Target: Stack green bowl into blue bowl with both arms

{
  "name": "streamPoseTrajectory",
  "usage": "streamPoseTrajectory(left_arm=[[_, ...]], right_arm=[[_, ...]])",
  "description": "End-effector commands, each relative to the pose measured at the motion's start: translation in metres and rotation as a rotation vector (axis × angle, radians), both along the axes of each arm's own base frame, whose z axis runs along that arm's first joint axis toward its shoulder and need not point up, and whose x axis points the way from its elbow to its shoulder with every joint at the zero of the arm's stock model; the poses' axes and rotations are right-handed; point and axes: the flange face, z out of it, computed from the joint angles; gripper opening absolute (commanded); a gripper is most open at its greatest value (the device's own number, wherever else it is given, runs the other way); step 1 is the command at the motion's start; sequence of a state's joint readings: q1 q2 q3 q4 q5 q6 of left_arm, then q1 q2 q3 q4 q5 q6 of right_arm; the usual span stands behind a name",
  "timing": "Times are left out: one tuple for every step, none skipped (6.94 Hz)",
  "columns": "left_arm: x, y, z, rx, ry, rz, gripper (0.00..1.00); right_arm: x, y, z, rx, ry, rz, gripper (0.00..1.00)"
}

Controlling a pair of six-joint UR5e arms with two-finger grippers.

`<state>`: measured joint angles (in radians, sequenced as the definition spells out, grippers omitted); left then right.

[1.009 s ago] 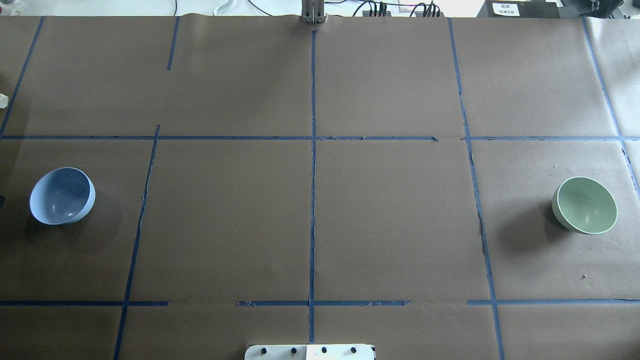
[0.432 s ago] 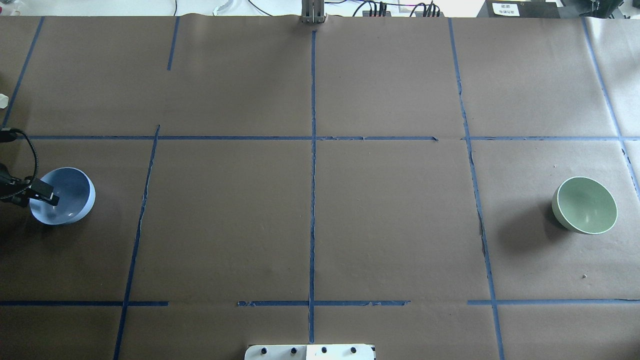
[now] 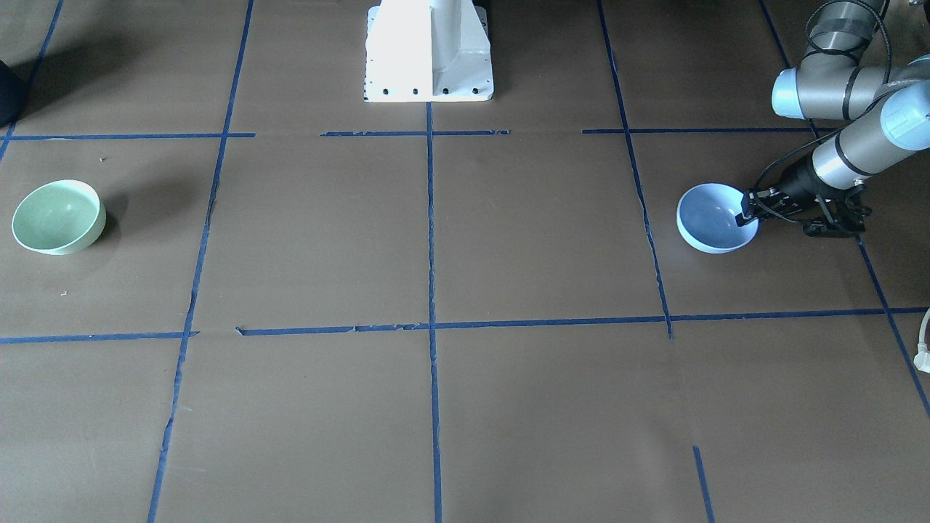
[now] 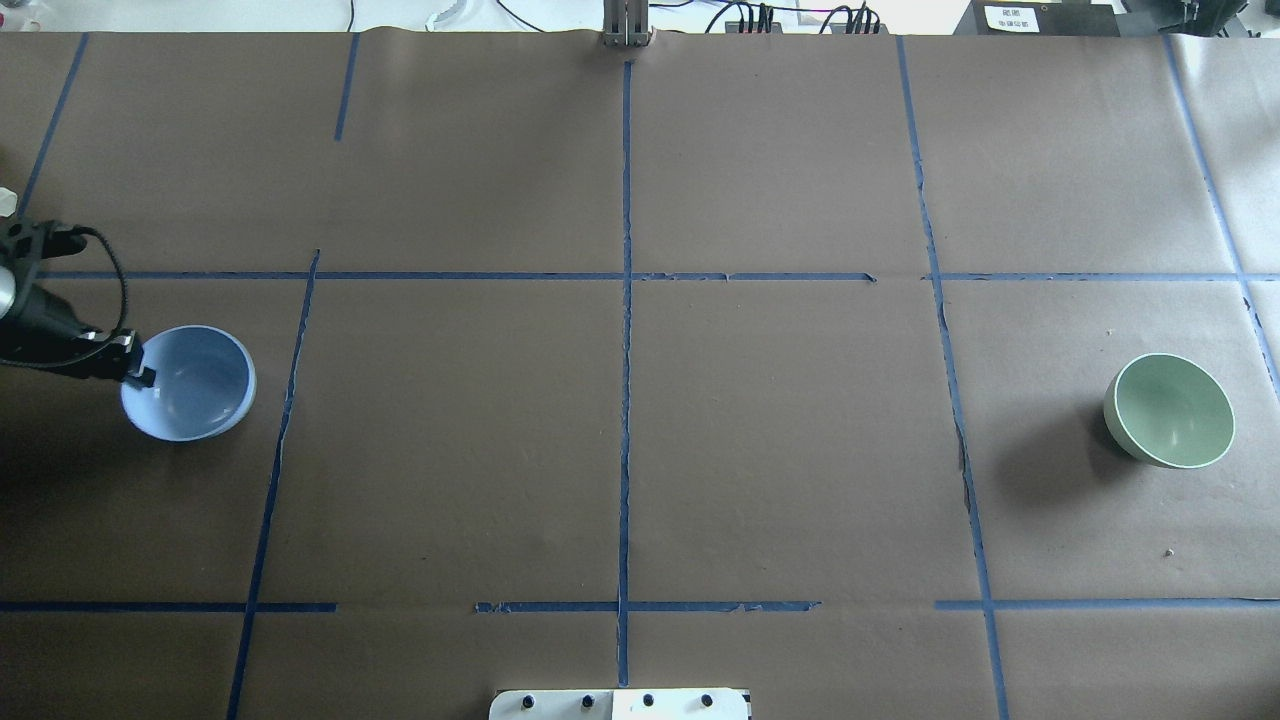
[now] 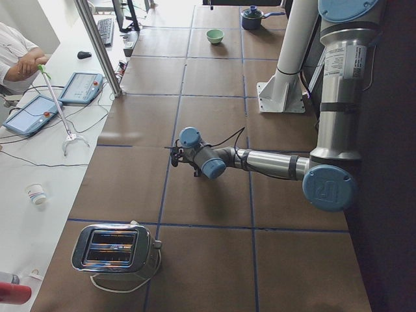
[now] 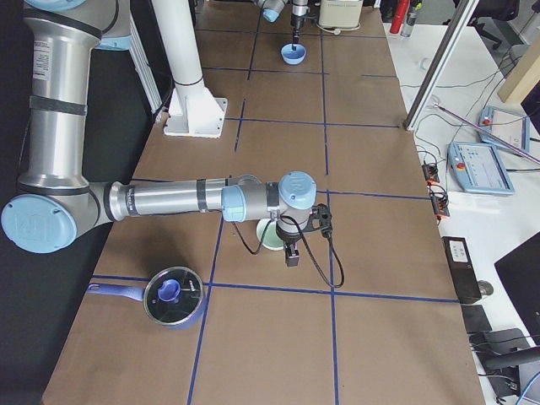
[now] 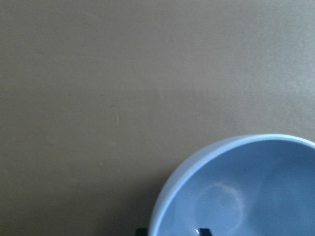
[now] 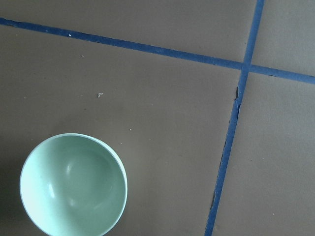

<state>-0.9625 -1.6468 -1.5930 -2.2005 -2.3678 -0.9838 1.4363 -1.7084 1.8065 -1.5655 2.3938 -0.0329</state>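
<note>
The blue bowl [image 4: 195, 385] sits upright at the table's left; it also shows in the front view [image 3: 712, 218] and the left wrist view [image 7: 246, 196]. My left gripper [image 4: 135, 372] is shut on its left rim, one finger inside and one outside; it also shows in the front view [image 3: 748, 211]. The green bowl [image 4: 1170, 410] stands alone at the far right, also seen in the front view [image 3: 57, 216] and the right wrist view [image 8: 74, 184]. My right gripper [image 6: 292, 256] shows only in the right side view, hovering by the green bowl [image 6: 268, 238]; I cannot tell if it is open.
The white pedestal base [image 3: 429, 51] stands at the robot's side of the table. A toaster [image 5: 114, 250] sits beyond the left end. A lidded blue pot [image 6: 173, 297] sits near the right arm. Blue tape lines grid the brown table cover [image 4: 620, 450].
My left gripper came in from the left edge, took the blue bowl's rim and moved the bowl to the right. The green bowl has not moved.
</note>
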Motion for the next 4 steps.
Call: streamPoseTrajectory(left_arm=[[0.114,-0.023,-0.167,-0.099,0.159,-0.046,0.00],[0.159,-0.014,-0.226,-0.172,0.201,-0.074,0.00],[0.216,0.012,-0.268,-0.133,0.214,-0.095,0.00],[0.265,0.036,-0.296,-0.088,0.167,-0.144,0.00]], right_arm=[[-0.007,-0.002,-0.002,0.010,0.004,-0.016,1.00],[-0.009,-0.004,-0.004,0.032,0.002,-0.018,1.00],[-0.010,-0.004,0.001,0.025,0.003,-0.019,1.00],[-0.013,-0.004,0.001,0.025,0.001,-0.025,1.00]])
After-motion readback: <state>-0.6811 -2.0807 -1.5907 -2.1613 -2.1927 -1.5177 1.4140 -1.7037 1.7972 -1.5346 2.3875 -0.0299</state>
